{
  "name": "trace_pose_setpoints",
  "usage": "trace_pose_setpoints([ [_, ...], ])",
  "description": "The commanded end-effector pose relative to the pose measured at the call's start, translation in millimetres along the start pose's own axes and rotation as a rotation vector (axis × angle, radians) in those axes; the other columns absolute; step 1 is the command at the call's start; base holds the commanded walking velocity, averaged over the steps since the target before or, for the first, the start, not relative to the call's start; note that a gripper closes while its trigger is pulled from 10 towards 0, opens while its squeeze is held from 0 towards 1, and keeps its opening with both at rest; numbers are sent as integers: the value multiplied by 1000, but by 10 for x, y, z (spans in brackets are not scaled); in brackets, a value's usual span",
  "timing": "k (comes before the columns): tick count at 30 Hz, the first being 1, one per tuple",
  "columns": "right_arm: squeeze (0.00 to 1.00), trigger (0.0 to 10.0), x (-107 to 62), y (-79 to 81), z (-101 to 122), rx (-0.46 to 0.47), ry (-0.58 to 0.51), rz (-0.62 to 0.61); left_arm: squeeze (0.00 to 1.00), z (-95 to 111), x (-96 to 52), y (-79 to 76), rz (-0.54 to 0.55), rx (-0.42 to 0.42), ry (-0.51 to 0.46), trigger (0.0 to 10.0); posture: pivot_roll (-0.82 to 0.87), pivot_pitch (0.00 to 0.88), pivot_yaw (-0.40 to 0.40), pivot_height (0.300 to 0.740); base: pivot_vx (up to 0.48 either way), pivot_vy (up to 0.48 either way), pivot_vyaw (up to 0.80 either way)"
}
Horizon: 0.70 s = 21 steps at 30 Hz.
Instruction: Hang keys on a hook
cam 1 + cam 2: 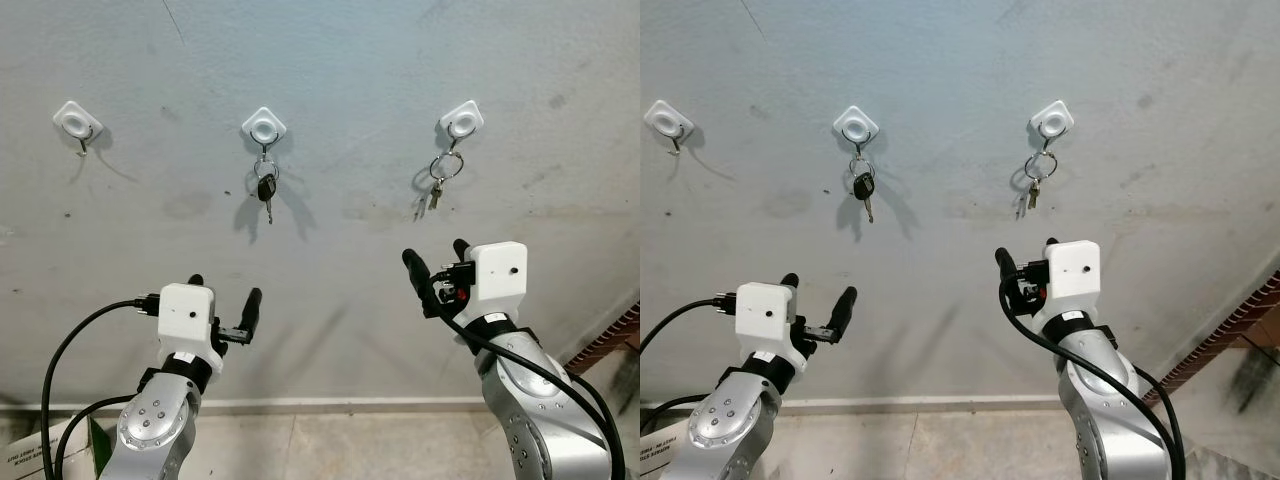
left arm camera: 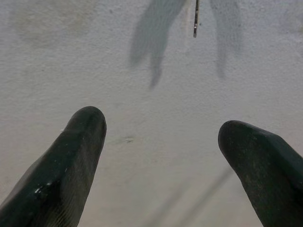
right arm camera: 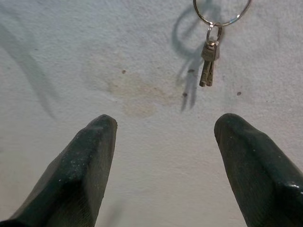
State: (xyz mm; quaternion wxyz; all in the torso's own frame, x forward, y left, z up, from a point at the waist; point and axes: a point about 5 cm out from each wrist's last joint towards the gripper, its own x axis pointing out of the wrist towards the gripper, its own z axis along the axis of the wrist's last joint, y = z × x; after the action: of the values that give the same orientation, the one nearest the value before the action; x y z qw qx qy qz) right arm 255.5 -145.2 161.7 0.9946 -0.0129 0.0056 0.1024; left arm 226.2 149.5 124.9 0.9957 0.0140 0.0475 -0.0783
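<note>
Three white diamond-shaped adhesive hooks are fixed in a row on a grey, stained plaster wall point(image 1: 340, 60). The middle hook point(image 1: 264, 127) is taken as the landmark. From it a black-headed car key on a small ring point(image 1: 266, 190) is hung. On the hook to its right point(image 1: 461, 120) a large steel ring with two small brass-coloured keys point(image 1: 445, 170) is hung, so the task is judged to be already done there. The hook to its left point(image 1: 77, 121) is left bare.

Below and left of the middle hook the left gripper point(image 1: 222, 303) is held with fingers spread, nothing between them. Below and right of it, under the brass keys, the right gripper point(image 1: 434, 262) is likewise spread and empty, probably because the ring has been let go.

A pale skirting strip point(image 1: 330, 405) and tiled floor point(image 1: 330, 445) are seen beneath.
</note>
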Motion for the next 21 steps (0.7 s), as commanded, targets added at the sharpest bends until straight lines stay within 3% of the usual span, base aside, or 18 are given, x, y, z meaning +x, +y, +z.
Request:
trace_pose_setpoints([
  [1, 0, 10000, 16, 11, 3, 6, 5, 5, 0, 16, 0, -2, -12, 1, 4, 10000, 65, 2, 14, 740, 0, 0, 0],
  [10, 0, 10000, 33, 30, -10, 15, 11, 10, 0, 4, 1, 5, -22, 16, 20, 10000, 71, 5, 19, 740, 0, 0, 0],
  [21, 0, 10000, 49, 54, -37, 27, 22, 16, 0, 3, 9, -8, -35, 18, 24, 10000, 73, 9, 23, 740, -266, 0, 0],
])
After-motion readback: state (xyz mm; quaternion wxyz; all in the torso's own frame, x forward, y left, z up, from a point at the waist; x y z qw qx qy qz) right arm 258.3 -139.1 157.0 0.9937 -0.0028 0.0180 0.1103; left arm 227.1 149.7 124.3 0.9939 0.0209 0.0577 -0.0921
